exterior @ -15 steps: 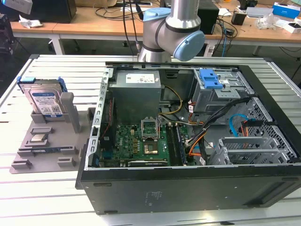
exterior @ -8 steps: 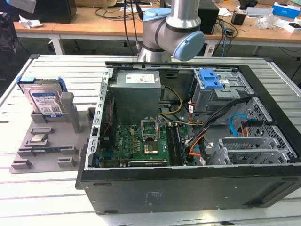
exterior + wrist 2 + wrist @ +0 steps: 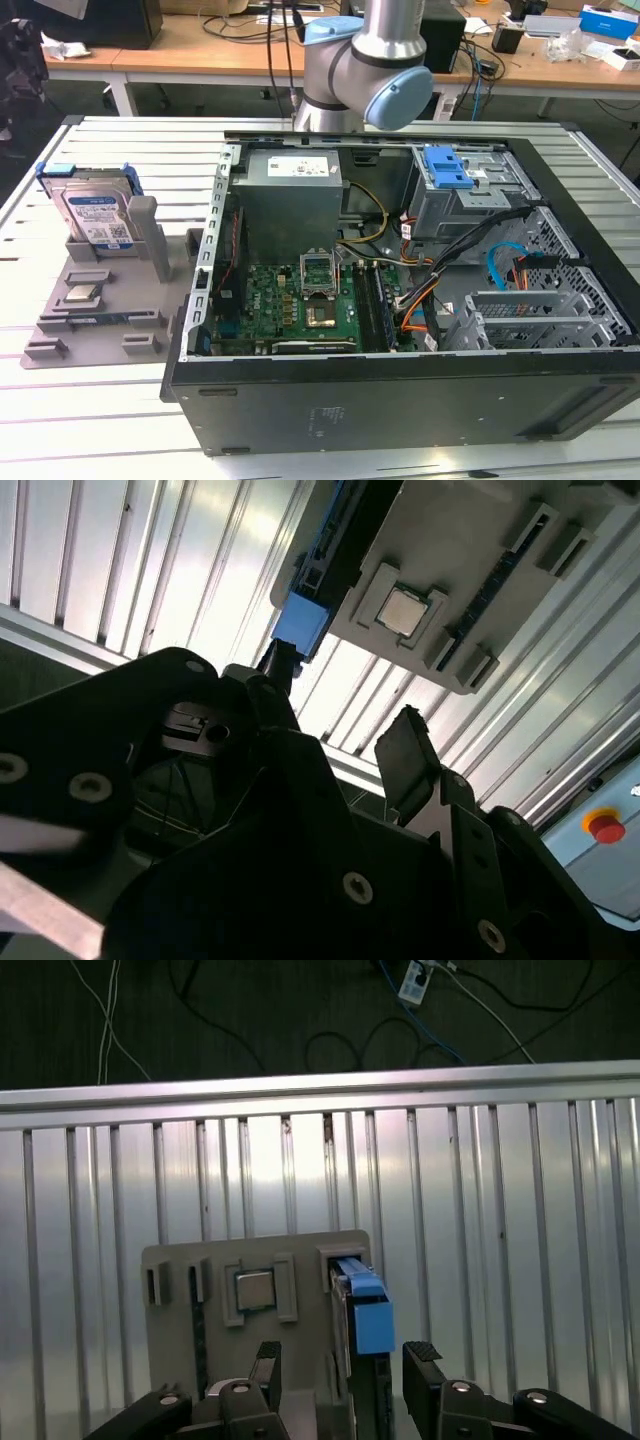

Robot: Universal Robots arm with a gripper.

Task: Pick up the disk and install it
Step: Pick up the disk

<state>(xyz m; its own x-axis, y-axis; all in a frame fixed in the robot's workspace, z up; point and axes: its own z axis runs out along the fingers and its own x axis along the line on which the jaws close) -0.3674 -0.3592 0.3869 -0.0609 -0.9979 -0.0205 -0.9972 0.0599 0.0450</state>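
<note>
Blue-framed, the disk point(image 3: 97, 215) looks stiff and weighty, best pinched across its flat faces by the empty, spread-open gripper point(image 3: 343, 1365).

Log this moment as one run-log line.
stage: pre-grasp | disk: upright in grey holder, outside computer case | claw: open, empty, lined up with disk | installed: no

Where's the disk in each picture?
Exterior view: disk upright in the grey holder, at the exterior view's left, behind the chip.
First wrist view: disk edge-on, blue frame showing, beside the chip.
Second wrist view: blue corner of disk, near the chip.
Shared landmark: the chip.
</note>
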